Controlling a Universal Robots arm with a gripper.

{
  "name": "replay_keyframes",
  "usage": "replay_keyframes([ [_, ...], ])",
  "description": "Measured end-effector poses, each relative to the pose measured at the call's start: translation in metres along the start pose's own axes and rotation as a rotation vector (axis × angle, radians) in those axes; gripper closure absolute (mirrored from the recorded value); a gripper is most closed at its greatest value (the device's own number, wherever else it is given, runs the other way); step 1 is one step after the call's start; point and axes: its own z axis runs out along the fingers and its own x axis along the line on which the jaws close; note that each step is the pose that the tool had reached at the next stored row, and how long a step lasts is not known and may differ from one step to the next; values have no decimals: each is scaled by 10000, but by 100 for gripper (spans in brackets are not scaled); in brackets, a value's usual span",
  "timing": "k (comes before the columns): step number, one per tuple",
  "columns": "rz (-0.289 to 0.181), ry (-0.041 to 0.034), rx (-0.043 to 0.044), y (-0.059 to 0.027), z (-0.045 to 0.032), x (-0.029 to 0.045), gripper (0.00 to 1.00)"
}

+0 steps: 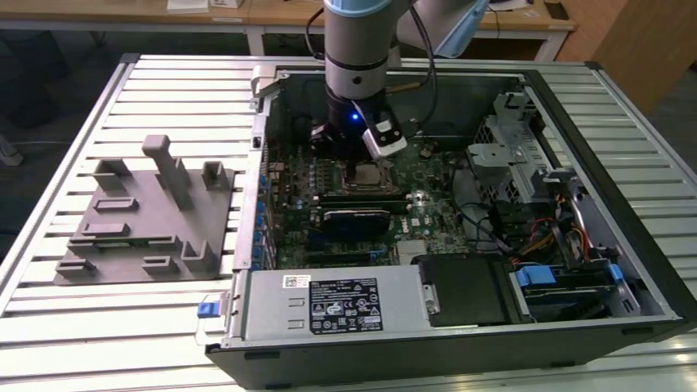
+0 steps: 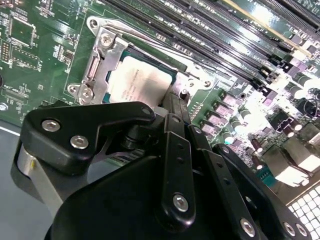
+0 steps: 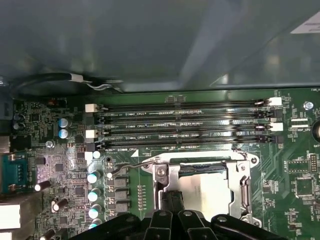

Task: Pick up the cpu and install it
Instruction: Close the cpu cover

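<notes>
One high camera, two close ones.
The exterior view looks down into the open computer case (image 1: 436, 363); both wrist views sit close over the same socket (image 2: 102, 47) (image 3: 167, 180).

The table (image 1: 98, 106) has a top of parallel ribbed metal slats, pale silver-grey, running across the exterior view. A metal frame rail borders the top on the exterior view's left. Behind the table stands a wooden desk (image 1: 283, 12) with a light brown top and white legs (image 1: 253, 39). Sheets of paper (image 1: 207, 5) lie on the desk. A brown wooden panel (image 1: 642, 41) stands at the exterior view's right. The floor (image 1: 28, 114) beside the table is dark grey. Lighting is even and diffuse.
</notes>
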Motion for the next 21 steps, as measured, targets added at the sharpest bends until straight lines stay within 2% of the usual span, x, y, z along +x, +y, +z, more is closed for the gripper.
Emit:
replay_keyframes([
  [6, -1, -1, -13, -2, 9, 39, 89],
  [21, -2, -2, -24, -2, 24, 20, 89],
])
